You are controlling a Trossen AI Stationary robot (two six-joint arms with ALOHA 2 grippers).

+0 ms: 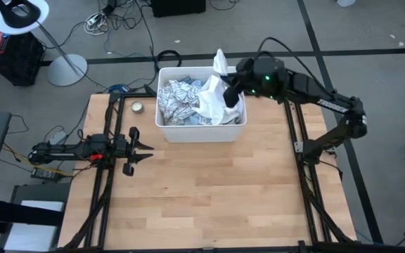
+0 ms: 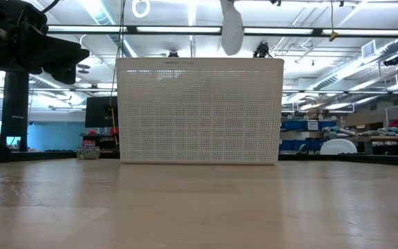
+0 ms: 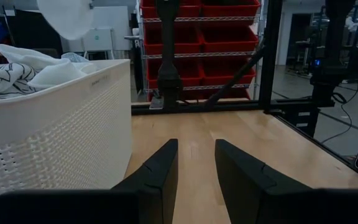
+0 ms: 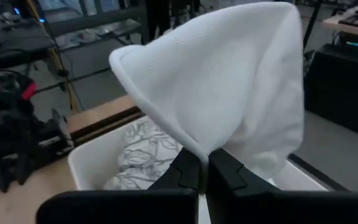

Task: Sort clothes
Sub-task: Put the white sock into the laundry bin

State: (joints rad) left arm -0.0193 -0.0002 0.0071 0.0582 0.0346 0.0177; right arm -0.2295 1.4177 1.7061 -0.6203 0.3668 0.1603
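Right gripper [image 1: 229, 93] hung over the white tub [image 1: 201, 131], fingers [image 4: 185, 174] clenched on a white garment [image 4: 229, 93], lifted to clear the remaining clothes [image 1: 181, 102] inside. Left gripper [image 1: 140, 151] waited above the worktop [image 1: 209, 190], fingers released.

White tub [image 1: 166, 131] sits at the table's [image 1: 209, 190] far edge near the middle, holding a white-grey patterned top [image 1: 178, 98] and other pale clothes. Right gripper [image 1: 230, 96] is over the tub's right side, pinching a white garment [image 1: 215, 95] that hangs bunched beneath it and pokes up past the far rim. Left gripper [image 1: 145, 152] hovers by the table's left edge, fingers spread, just left of the tub's near-left corner; a small round tin [image 1: 137, 107] lies near the far-left corner.
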